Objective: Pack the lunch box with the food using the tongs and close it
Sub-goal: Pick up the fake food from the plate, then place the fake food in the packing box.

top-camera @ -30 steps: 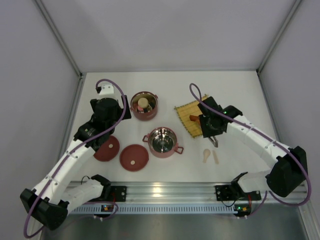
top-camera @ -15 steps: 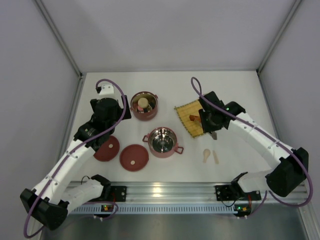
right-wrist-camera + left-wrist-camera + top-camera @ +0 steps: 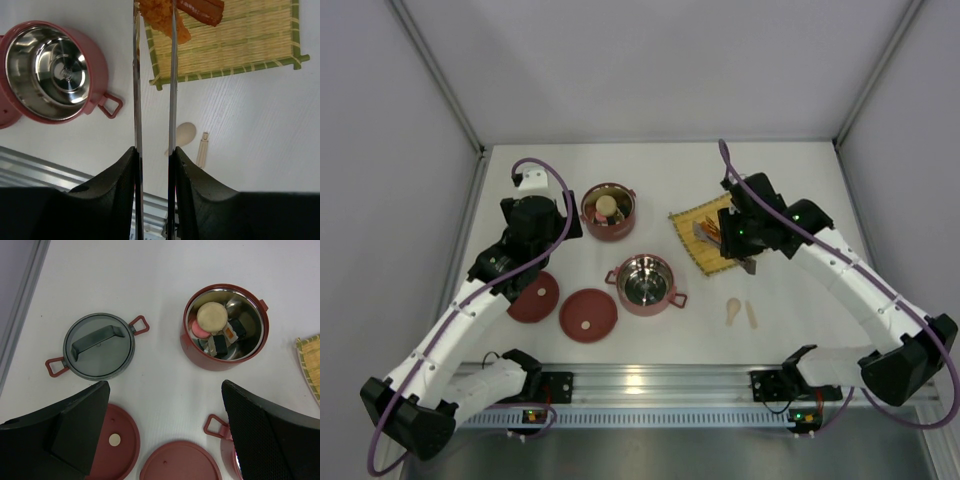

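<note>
Right fingers (image 3: pixel 192 175) clamp tongs (image 3: pixel 171 75), blades at orange piece (image 3: pixel 159 17) ahead; next: squeeze, carry to empty bowl (image 3: pixel 95 52); left fingers (image 3: pixel 82 420) wide.

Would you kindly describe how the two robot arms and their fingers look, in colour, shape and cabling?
Both the left arm and the right arm have white shell links joined by black joints, and a purple cable loops along each. The left fingers are broad black plates, one showing a fine dotted texture; the right fingers are black and blocky, with angular edges.
</note>
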